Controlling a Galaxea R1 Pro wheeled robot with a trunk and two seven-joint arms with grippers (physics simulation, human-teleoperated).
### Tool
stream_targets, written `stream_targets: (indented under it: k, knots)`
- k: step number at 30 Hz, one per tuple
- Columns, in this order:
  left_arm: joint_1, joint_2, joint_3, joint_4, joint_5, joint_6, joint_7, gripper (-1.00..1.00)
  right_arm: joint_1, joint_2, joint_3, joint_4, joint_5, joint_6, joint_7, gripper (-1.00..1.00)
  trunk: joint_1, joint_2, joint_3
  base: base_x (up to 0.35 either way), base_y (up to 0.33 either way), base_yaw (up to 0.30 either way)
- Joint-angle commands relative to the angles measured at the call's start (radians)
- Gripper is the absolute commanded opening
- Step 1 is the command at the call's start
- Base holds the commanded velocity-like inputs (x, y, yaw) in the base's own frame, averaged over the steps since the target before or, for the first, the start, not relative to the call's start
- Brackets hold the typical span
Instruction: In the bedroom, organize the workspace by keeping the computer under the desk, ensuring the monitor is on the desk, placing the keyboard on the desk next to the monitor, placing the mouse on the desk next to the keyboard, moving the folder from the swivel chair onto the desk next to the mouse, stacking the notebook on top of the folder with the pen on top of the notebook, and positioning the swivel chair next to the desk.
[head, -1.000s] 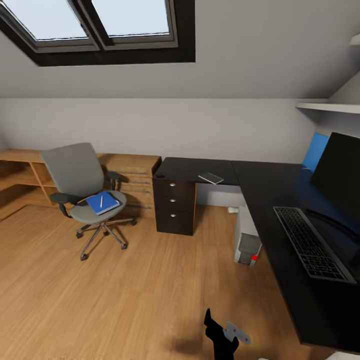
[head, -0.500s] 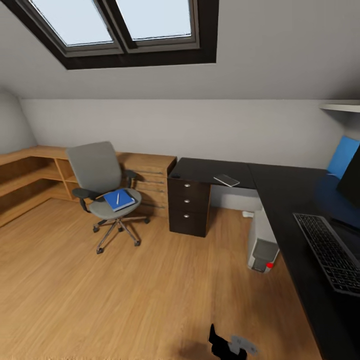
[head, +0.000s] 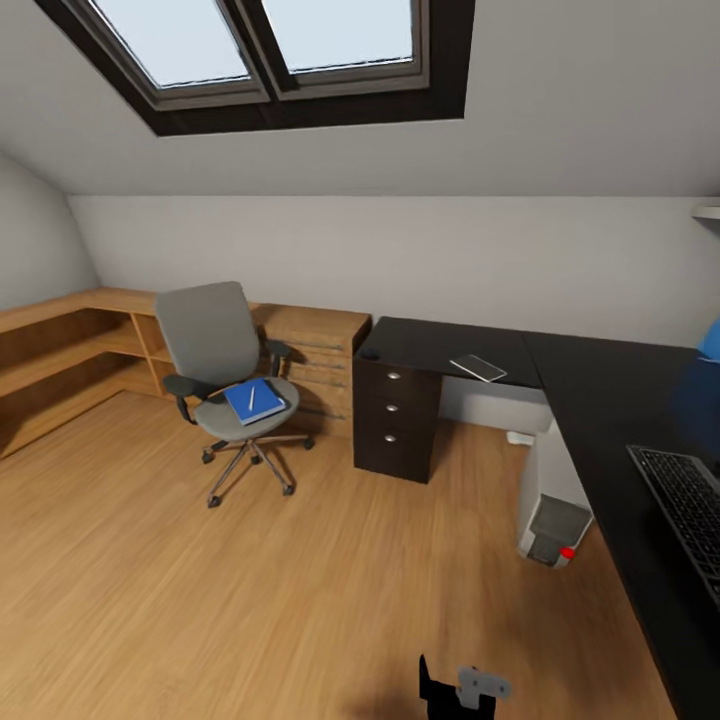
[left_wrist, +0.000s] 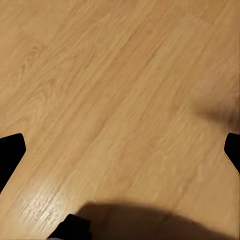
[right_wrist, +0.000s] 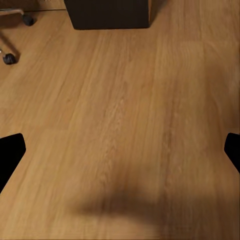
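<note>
The grey swivel chair (head: 218, 350) stands on the wooden floor, left of the black desk (head: 600, 390) and apart from it. A blue folder (head: 254, 401) lies on its seat with a white pen (head: 251, 398) on top. On the desk's far wing lies a thin grey flat thing (head: 478, 367), perhaps the notebook. The keyboard (head: 690, 505) shows at the right edge of the head view. The computer tower (head: 552, 515) stands under the desk. My left gripper (left_wrist: 120, 150) and right gripper (right_wrist: 120, 150) are both open over bare floor, holding nothing.
A black drawer unit (head: 395, 425) carries the desk's left end. Low wooden shelving (head: 70, 350) runs along the left and back walls behind the chair. A sloped ceiling with skylights (head: 270, 40) hangs above. Open wooden floor (head: 250, 590) lies between me and the chair.
The whole head view has swung to the left, so the monitor has left the picture and the keyboard has slid to its right edge. Chair, folder and desk items have not moved.
</note>
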Motion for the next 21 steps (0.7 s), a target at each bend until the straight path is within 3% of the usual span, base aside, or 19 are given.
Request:
stream_targets:
  k: [1, 21]
  knots:
    - [-0.001, 0.0, -0.009, -0.001, 0.002, -0.002, 0.009, 1.0, -0.001, 0.0, 0.008, 0.001, 0.0, -0.002, -0.008, 1.0, 0.001, 0.0, -0.001, 0.324, 0.0, 0.003]
    - [-0.001, -0.001, -0.009, -0.001, 0.002, -0.001, 0.009, 1.0, -0.001, 0.0, 0.008, 0.002, -0.001, -0.002, -0.009, 1.0, 0.001, 0.0, -0.001, 0.329, 0.0, 0.0]
